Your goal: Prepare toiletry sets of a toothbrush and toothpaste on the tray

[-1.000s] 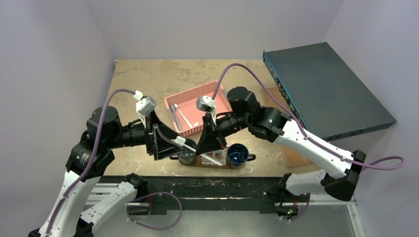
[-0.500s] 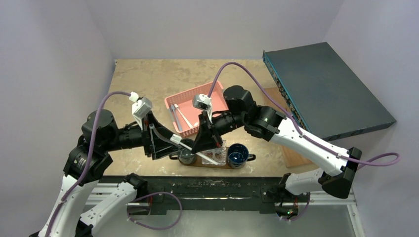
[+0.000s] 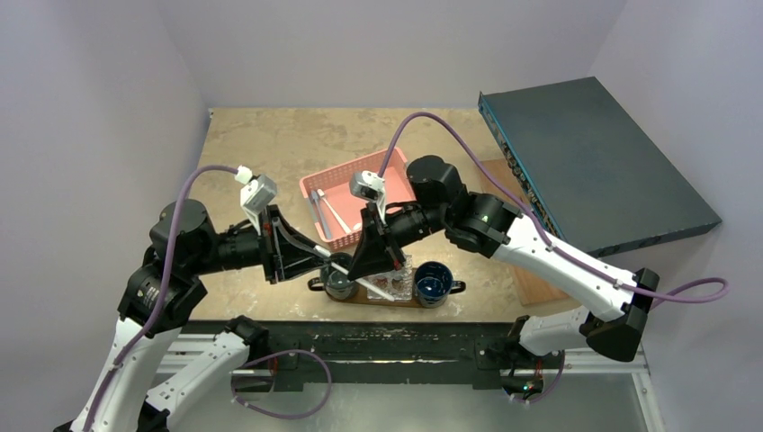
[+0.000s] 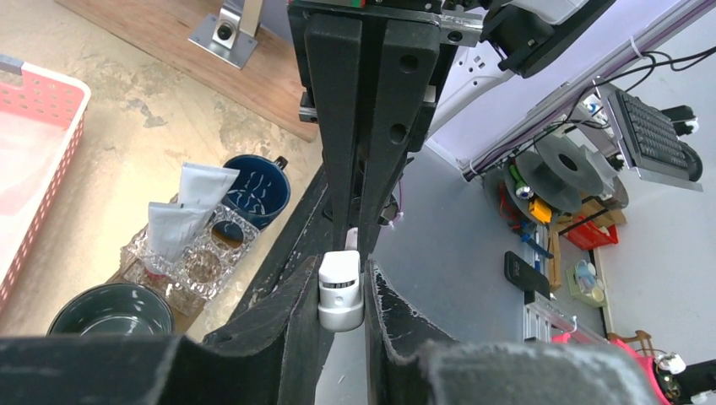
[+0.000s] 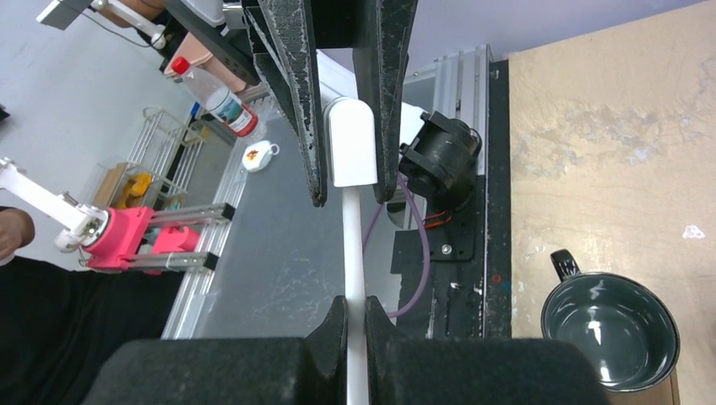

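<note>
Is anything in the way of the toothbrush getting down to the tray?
Nothing visible lies between them. The toothbrush is pinched in the air by both the left fingers and the right fingers, high above the tray. The dark mug standing there is empty, so its mouth looks free.

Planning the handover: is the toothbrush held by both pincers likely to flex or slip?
Probably stiff: the toothbrush runs straight between right pincer and left pincer. Likely light, being thin. Its smooth, narrow shaft could pivot or slip.
</note>
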`<state>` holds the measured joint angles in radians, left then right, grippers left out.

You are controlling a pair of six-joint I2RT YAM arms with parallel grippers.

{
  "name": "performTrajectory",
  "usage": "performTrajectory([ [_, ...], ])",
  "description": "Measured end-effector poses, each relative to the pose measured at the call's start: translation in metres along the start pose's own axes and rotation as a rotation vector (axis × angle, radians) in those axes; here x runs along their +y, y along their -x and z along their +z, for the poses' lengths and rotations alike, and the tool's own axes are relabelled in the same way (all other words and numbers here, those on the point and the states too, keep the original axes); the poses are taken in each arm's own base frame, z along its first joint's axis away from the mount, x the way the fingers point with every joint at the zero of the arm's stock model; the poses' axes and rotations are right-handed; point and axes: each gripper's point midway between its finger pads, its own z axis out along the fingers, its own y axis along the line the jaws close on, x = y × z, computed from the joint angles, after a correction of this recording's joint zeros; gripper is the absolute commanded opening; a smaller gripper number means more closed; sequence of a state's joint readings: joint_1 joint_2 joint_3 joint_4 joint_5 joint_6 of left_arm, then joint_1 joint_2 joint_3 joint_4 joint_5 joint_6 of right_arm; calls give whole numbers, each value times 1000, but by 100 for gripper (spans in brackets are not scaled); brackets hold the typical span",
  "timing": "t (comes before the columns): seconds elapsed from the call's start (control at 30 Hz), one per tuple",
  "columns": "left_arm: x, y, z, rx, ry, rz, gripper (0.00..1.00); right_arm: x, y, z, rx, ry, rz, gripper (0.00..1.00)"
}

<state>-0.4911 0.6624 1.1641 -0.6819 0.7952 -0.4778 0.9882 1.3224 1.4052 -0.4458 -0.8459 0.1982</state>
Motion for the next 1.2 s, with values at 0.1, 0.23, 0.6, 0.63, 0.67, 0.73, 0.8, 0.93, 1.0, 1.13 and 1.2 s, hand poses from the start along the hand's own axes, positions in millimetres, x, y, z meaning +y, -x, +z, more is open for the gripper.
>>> performTrajectory([
  [0.1, 1, 0, 0, -2, 3, -1, 0, -1, 0, 0, -1, -6, 0, 0],
  [0.23, 3, 1, 0, -7, 16, -2, 0, -4, 0, 0, -3, -23, -6, 24],
  [0.6, 19, -4, -1, 2, 101, -15, 0, -25, 7, -23, -50, -260, -24, 58],
  [0.63, 21, -6, -2, 7, 112, -21, 0, -25, 9, -27, -63, -288, -29, 58],
  [0.67, 22, -7, -2, 11, 123, -25, 0, -27, 12, -34, -81, -326, -34, 58],
  [0.73, 26, -10, -3, 20, 145, -35, 0, -31, 17, -46, -109, -405, -35, 58],
  [0.8, 31, -12, -3, 28, 173, -43, 0, -40, 21, -57, -133, -491, -26, 58],
  [0.93, 33, -19, 0, 50, 198, -34, 0, -68, 23, -76, -161, -662, 17, 58],
  [1.0, 31, -23, 3, 66, 207, -18, 0, -84, 21, -87, -170, -745, 46, 58],
  [1.13, 32, -35, 10, 112, 246, 18, 0, -111, 17, -106, -180, -905, 92, 58],
  [1.2, 35, -39, 15, 134, 286, 43, 0, -122, 15, -113, -181, -965, 108, 58],
])
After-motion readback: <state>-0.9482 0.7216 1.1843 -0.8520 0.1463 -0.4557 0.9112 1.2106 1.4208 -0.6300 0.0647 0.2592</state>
